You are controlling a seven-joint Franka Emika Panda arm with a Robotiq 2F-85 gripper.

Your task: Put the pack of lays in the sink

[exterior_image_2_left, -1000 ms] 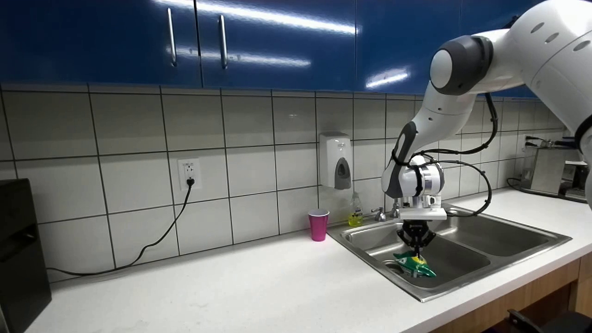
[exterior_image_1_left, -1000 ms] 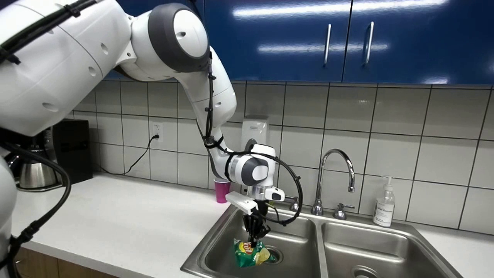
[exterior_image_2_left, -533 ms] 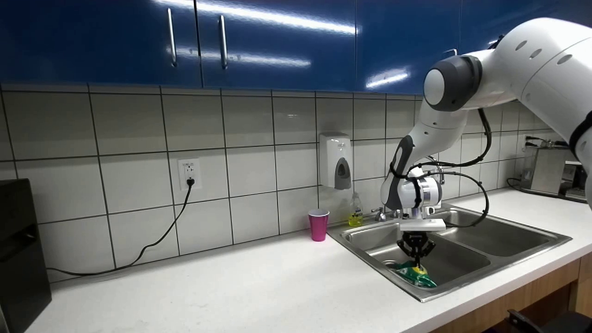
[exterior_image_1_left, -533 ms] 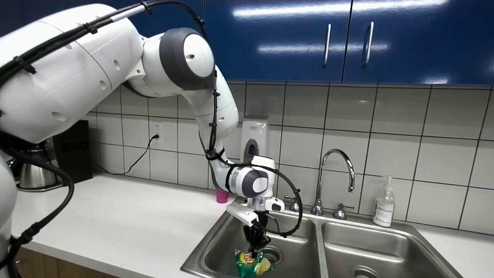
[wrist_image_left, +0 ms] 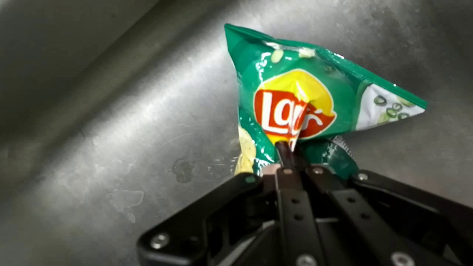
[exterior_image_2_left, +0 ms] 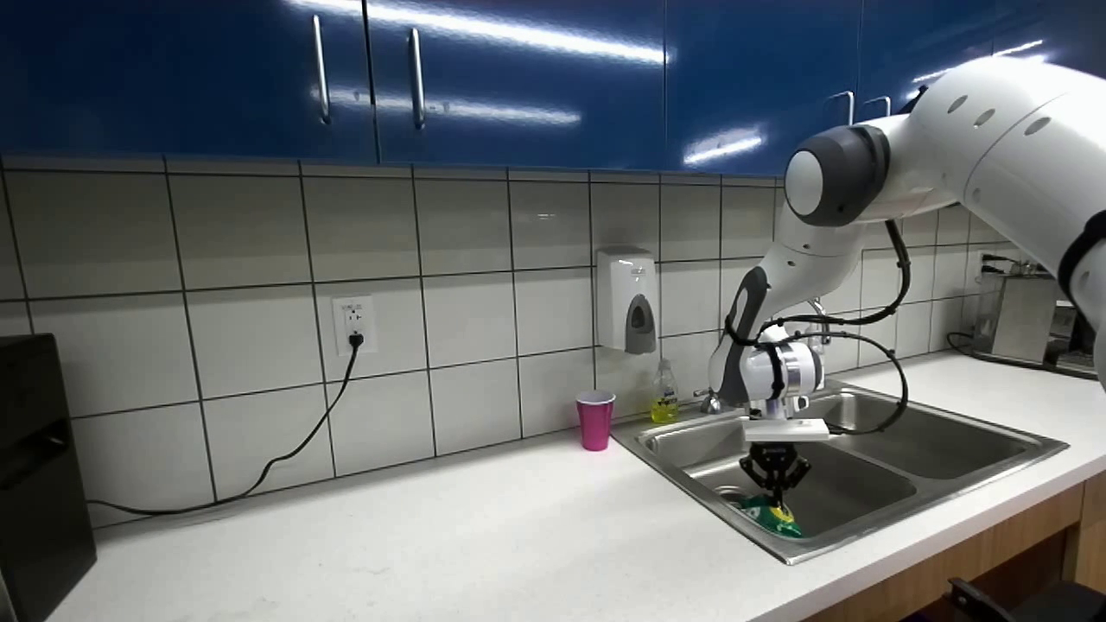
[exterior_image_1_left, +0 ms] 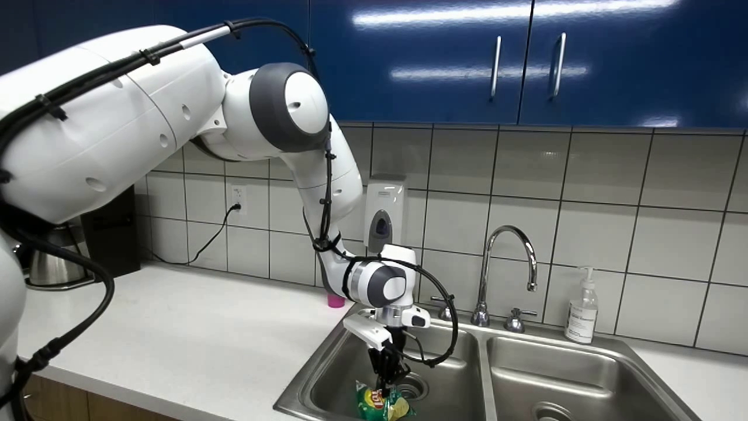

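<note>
Pincer [wrist_image_left: 291, 149] nearly closed, 2 fingers [wrist_image_left: 284, 154] pinching green Lay's pack [wrist_image_left: 299, 94], inside steel sink [exterior_image_1_left: 486, 374]

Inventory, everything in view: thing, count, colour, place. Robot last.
Lay's pack: 1, green, in sink
Sink: 1, grey, in counter
Counter: 1, white, between cabinets
Cabinets: several, blue overhead, brown below
Faucet: 1, chrome, behind sink
Taps: 2, chrome, flanking faucet
Pump bottle: 1, clear, by sink
Cup: 1, pink, on counter
Small bottle: 1, yellow, near cup
Dispenser: 1, white, on wall
Outlets: 2, white, on wall
Appliances: 2+, black or steel, on counter
Gripper: 1, black, pinching pack
Arm: 1, white, over counter
</note>
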